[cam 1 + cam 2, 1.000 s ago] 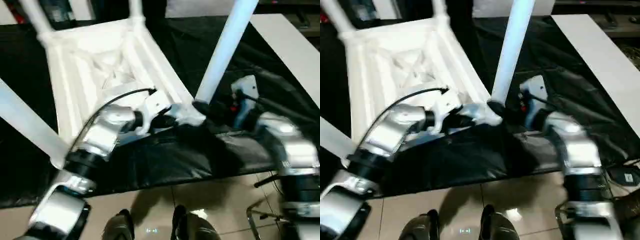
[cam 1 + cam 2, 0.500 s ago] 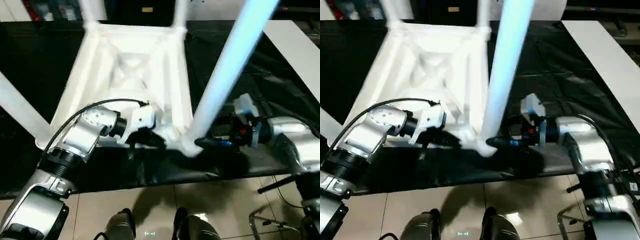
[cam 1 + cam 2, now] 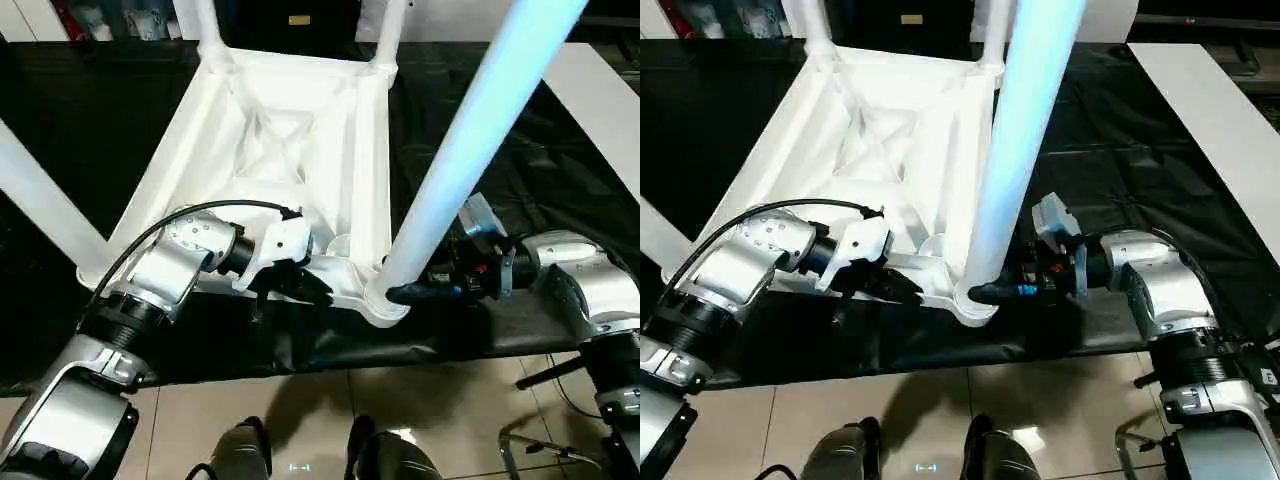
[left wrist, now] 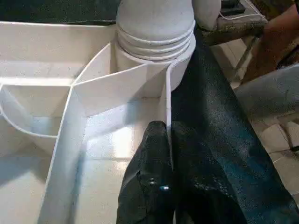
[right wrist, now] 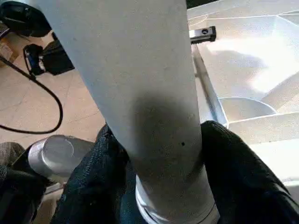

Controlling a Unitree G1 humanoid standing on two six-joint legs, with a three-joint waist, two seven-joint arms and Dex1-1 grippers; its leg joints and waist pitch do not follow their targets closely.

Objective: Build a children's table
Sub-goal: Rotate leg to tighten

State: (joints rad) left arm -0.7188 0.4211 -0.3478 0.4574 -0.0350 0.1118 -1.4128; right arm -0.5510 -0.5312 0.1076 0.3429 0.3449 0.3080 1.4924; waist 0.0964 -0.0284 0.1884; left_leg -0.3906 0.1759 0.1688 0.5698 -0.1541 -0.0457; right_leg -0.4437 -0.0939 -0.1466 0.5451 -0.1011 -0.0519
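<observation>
Black-covered work surface [image 3: 90, 120] now bears the table [image 3: 290, 150] squarer; left jaws pinch its rim, right jaws clasp the leg [image 3: 1025, 140].

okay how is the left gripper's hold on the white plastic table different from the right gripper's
The left gripper pinches the thin edge wall of the upturned white plastic table, fingers nearly together. The right gripper straddles the thick white tube leg near its corner socket, fingers set wide apart. Both work at the same near corner.
</observation>
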